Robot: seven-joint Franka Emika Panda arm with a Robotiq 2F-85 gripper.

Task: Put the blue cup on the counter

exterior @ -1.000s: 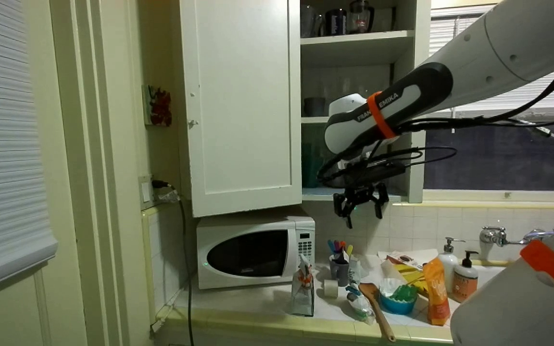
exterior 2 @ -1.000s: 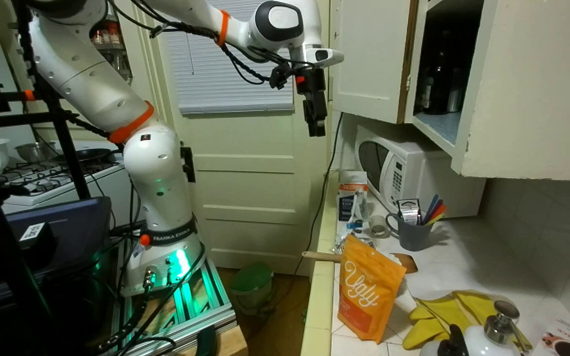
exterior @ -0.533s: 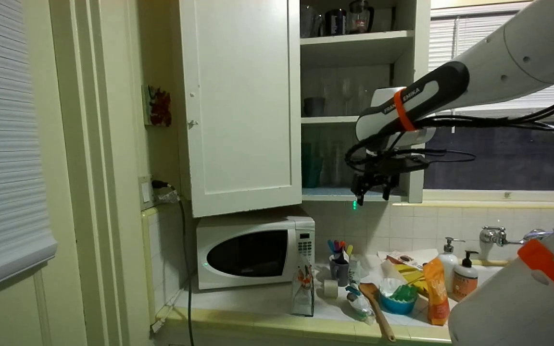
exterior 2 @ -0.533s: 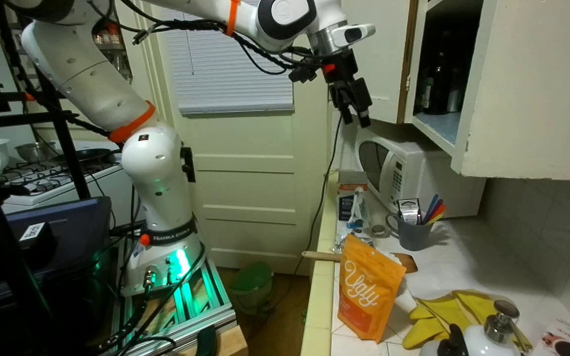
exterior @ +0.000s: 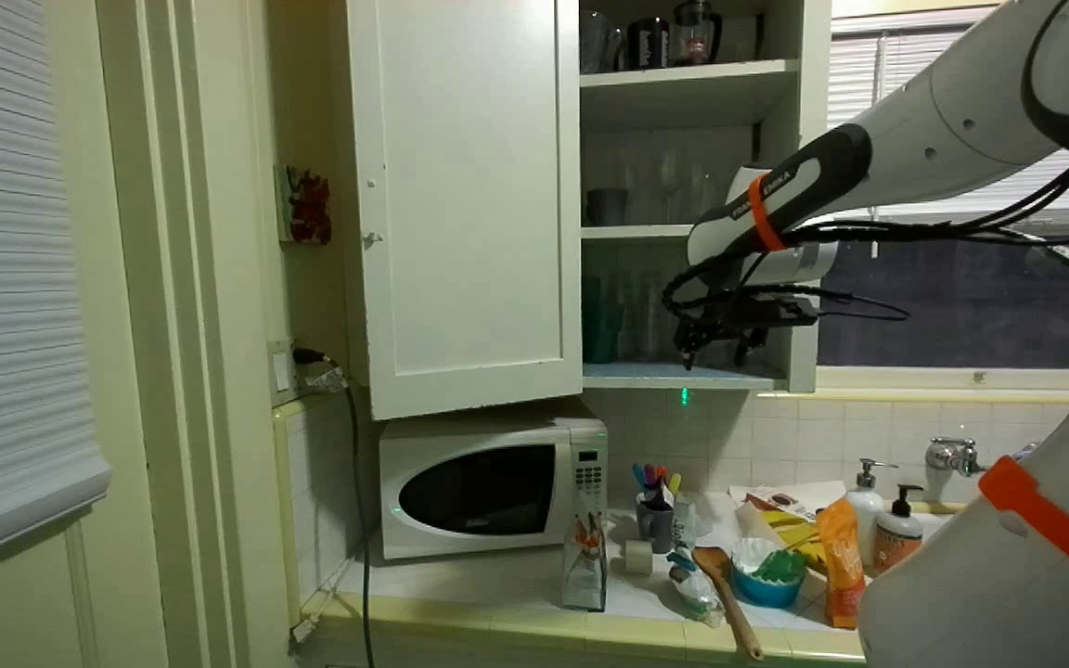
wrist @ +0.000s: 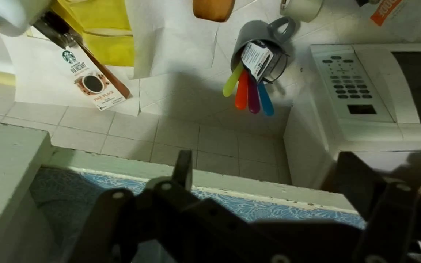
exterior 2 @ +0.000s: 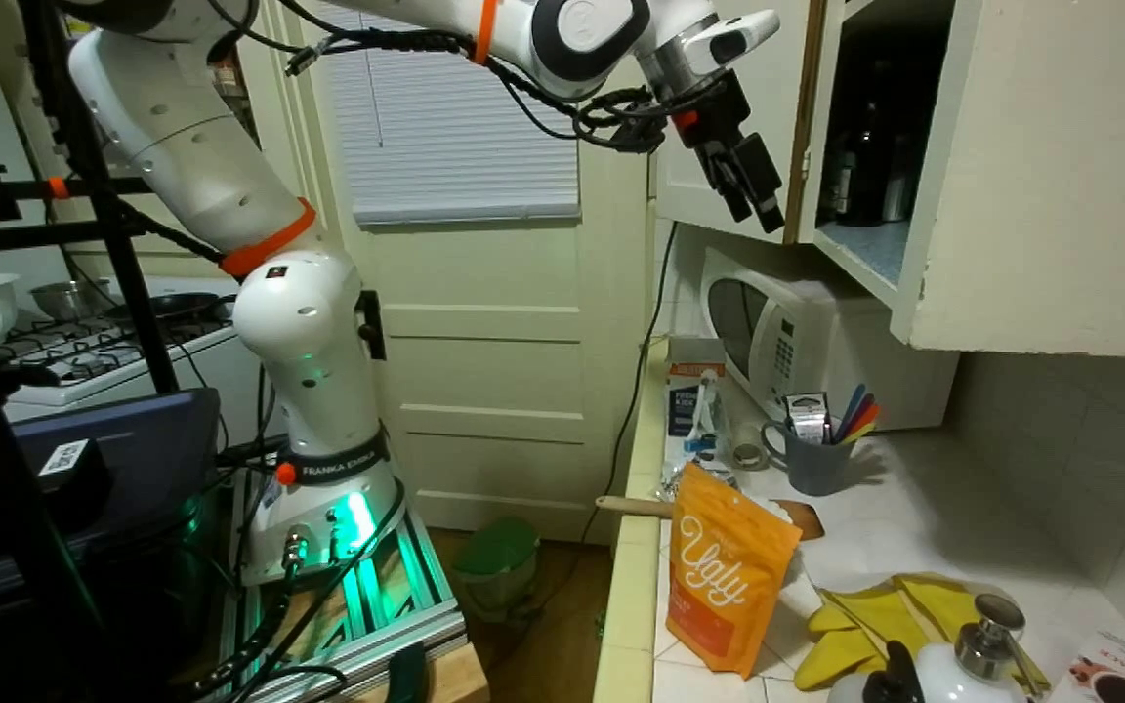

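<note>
A: Since a second ago, the claw (exterior: 716, 360) has gone up and to the right in both exterior views, toward the cupboard (exterior: 802, 186). The things on the counter (exterior 2: 924, 517) look the same.

B: Has it got anything?

A: No. In the wrist view its two fingers (wrist: 184, 170) are spread wide, with nothing pinched.

B: Why hold them that way?

A: To fit around something, I think. And the cupboard door (exterior: 474, 204) is swung open, maybe so the claw can reach in. It looks to be out in front of the bottom shelf (exterior: 655, 381), not in yet.

B: Where's the blue cup (exterior: 601, 320)?

A: My guess is the blue-green shape at the left of that shelf, just right of the open door. It's too dark there to say if that's one cup or two. It isn't on the counter yet.

B: Why are those bright sticks (wrist: 253, 95) in the grey mug (wrist: 250, 33)?

A: Probably so they stay together. I count four sticks and one mug.

B: What else can we count?

A: In an exterior view, one microwave (exterior: 497, 487) at the left, one blue bowl (exterior: 765, 590), one wooden spoon (exterior: 735, 608) at the near edge, one orange bag (exterior: 841, 568) and two pump bottles (exterior: 897, 538) on the right.
</note>
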